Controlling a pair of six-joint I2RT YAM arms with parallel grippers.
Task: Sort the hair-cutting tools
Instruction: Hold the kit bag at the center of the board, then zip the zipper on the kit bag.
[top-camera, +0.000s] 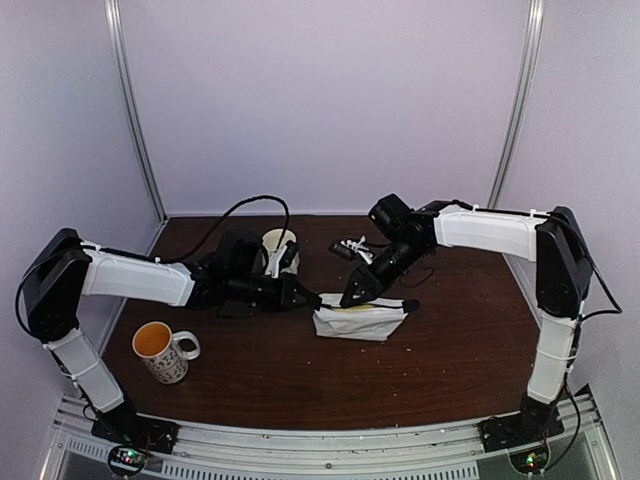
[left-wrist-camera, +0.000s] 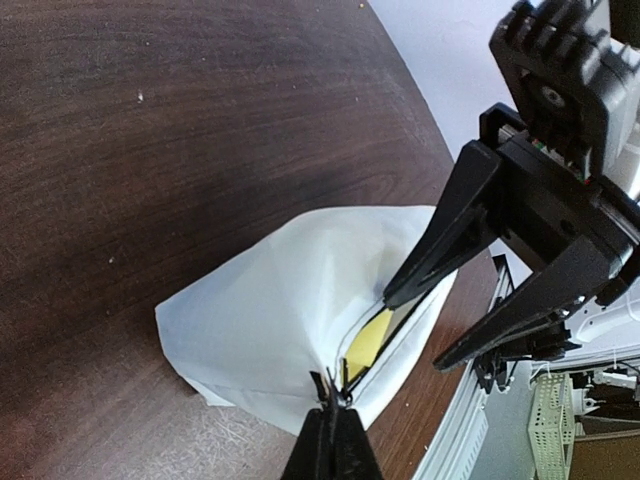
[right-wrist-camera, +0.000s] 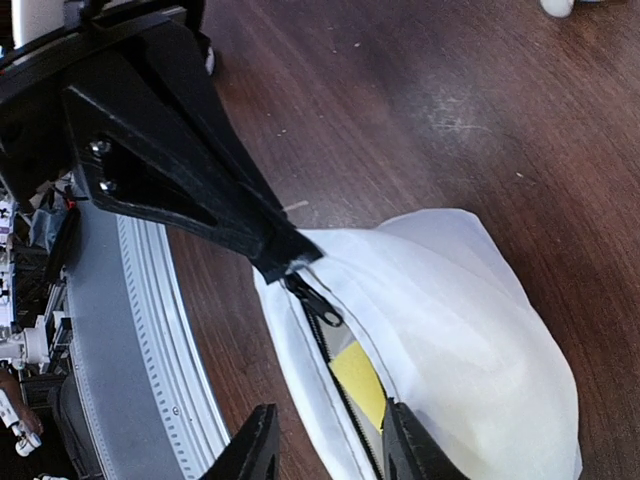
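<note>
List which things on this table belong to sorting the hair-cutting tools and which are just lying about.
Job: white pouch, its zip pull pinched by the left gripper.
Lying about: patterned mug; cream cup; yellow sponge inside the pouch.

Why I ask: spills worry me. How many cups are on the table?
2. A patterned mug with an orange inside sits near the front left; a cream cup stands farther back, near the centre. Others may be hidden.
</note>
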